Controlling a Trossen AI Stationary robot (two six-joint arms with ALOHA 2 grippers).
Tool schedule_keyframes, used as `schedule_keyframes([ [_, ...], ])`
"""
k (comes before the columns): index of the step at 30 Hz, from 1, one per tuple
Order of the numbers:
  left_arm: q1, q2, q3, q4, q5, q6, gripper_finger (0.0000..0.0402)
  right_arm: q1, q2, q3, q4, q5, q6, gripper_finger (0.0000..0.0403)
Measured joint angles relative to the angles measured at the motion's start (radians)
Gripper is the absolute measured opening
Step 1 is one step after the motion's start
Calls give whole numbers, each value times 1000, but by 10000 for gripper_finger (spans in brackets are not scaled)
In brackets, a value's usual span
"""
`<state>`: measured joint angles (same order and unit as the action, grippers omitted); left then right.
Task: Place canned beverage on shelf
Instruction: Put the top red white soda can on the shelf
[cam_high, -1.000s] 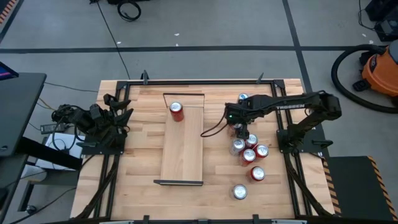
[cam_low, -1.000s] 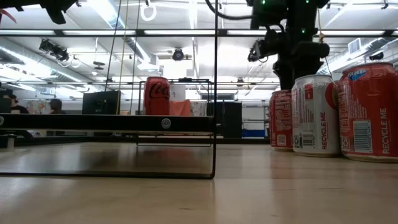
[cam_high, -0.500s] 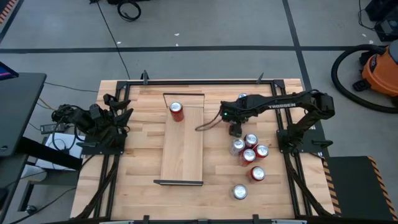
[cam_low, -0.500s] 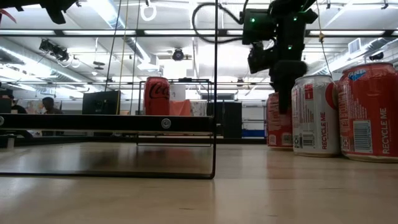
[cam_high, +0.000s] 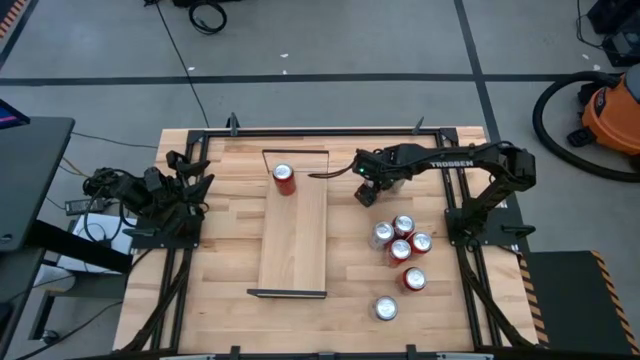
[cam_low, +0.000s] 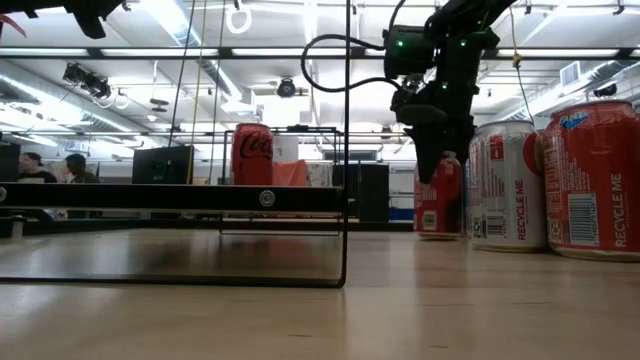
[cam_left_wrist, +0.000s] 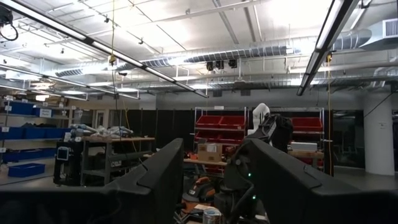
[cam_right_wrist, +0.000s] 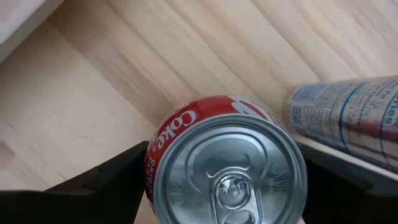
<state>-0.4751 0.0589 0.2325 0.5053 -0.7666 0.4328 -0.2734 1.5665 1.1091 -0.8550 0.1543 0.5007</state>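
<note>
1. Where the right arm reaches across the far half of the table, the right gripper (cam_high: 369, 190) pinches a red Coke can (cam_right_wrist: 227, 163) between its two fingers (cam_right_wrist: 106, 182); the can stands upright, long axis vertical, silver pull-tab top facing up.
2. Seen from table height, this held can (cam_low: 438, 195) hangs below the gripper (cam_low: 432, 160), its base close to the plank tabletop (cam_high: 350, 260); whether it touches cannot be told.
3. From above, the held can lies at about 3 o'clock of the shelf's far end, apart from the shelf (cam_high: 295, 235), a long light-wood board whose long axis runs from 12 to 6 o'clock.
4. One red can (cam_high: 284, 178) stands upright on the shelf near its 12 o'clock end.
5. A cluster of cans (cam_high: 400, 238) stands at about 5 o'clock of the gripper, and a single can (cam_high: 385, 308) farther toward 6 o'clock.
6. At the table's 9 o'clock edge the left gripper (cam_high: 190, 180) waits; its fingers (cam_left_wrist: 155, 180) are spread, holding nothing.
</note>
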Motion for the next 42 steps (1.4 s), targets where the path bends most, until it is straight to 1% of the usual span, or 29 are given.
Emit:
schedule_keyframes([
  [3,0,0,0,0,0,0,194,0,0,-1,9,-1,-10,353],
  [8,0,0,0,0,0,0,194,0,0,0,43,-37,-35,365],
  [12,0,0,0,0,0,0,194,4,0,6,48,-43,-98,373],
  [20,0,0,0,0,0,0,194,5,0,67,16,-70,-388,375],
  [25,0,0,0,0,0,0,194,7,0,84,-11,-70,-670,375],
  [30,0,0,0,0,0,0,194,11,0,84,-21,-70,-890,375],
  [36,0,0,0,0,0,0,194,11,0,84,-30,-70,-1048,375],
  [42,0,0,0,-1,0,0,194,10,0,84,-58,-81,-1087,375],
])
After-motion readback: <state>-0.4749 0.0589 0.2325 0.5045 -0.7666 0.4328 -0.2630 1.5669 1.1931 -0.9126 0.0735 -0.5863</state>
